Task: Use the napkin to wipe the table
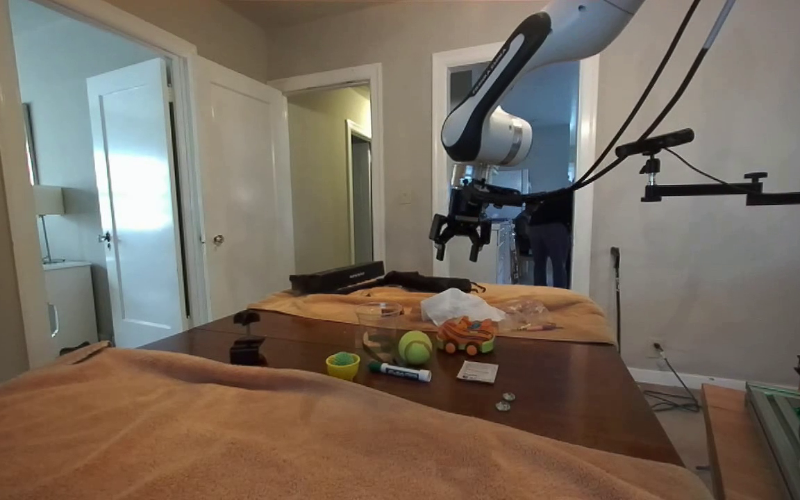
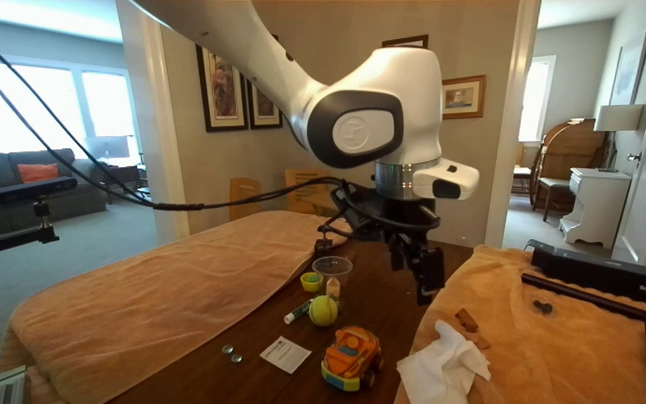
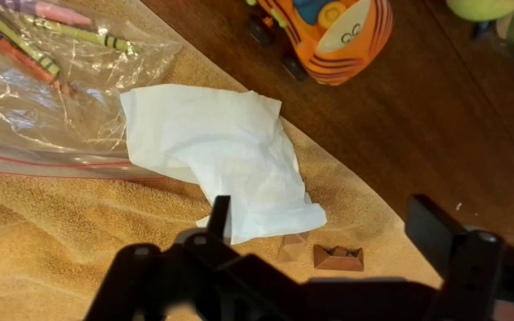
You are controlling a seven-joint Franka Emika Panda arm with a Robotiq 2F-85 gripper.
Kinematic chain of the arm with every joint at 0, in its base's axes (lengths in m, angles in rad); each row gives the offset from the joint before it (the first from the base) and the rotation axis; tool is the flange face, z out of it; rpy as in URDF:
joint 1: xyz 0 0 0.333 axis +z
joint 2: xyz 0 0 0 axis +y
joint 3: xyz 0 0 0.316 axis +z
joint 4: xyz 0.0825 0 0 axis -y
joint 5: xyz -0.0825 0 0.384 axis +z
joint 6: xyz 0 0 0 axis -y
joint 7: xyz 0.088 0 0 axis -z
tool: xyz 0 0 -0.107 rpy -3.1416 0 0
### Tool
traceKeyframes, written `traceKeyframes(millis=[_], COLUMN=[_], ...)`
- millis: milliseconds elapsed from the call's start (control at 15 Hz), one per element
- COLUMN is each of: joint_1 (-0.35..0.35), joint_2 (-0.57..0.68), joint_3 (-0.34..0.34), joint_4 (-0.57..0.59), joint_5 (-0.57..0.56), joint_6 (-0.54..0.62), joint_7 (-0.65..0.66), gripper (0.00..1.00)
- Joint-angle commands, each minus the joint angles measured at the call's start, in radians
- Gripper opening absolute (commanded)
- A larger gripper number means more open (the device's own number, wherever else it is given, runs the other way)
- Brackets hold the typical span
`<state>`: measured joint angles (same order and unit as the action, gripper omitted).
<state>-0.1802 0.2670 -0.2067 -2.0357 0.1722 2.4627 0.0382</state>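
The napkin, a crumpled white sheet, lies on the tan cloth at the edge of the table; it shows in both exterior views and in the wrist view. The table is dark brown and glossy, seen in both exterior views and at the upper right of the wrist view. My gripper is open and empty, raised well above the surface; it also shows in an exterior view. In the wrist view my gripper has its left finger overlapping the napkin's lower edge, its right finger over the table's edge.
An orange toy car, tennis ball, clear cup, yellow cup, marker and card stand on the table. A bag of crayons and brown pieces lie by the napkin. A black box lies behind.
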Motion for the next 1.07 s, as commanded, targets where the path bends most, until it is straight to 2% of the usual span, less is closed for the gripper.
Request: traceKeyframes(millis=[0,467,733,1000], joint_1=[-0.020,-0.006,-0.003,-0.010], joint_2=[0.089,0.185,0.233,0.261], joint_3=[0.008,-0.048,-0.067,-0.058], joint_4=[0.097,0.156,0.179,0.190], joint_5=[0.053,0.006,0.006,0.021], joint_6=[0.015,0.038,0.025,-0.009], joint_7=[0.123,0.375,0.442,0.455], gripper=[1.00,1.00,1.00,1.00])
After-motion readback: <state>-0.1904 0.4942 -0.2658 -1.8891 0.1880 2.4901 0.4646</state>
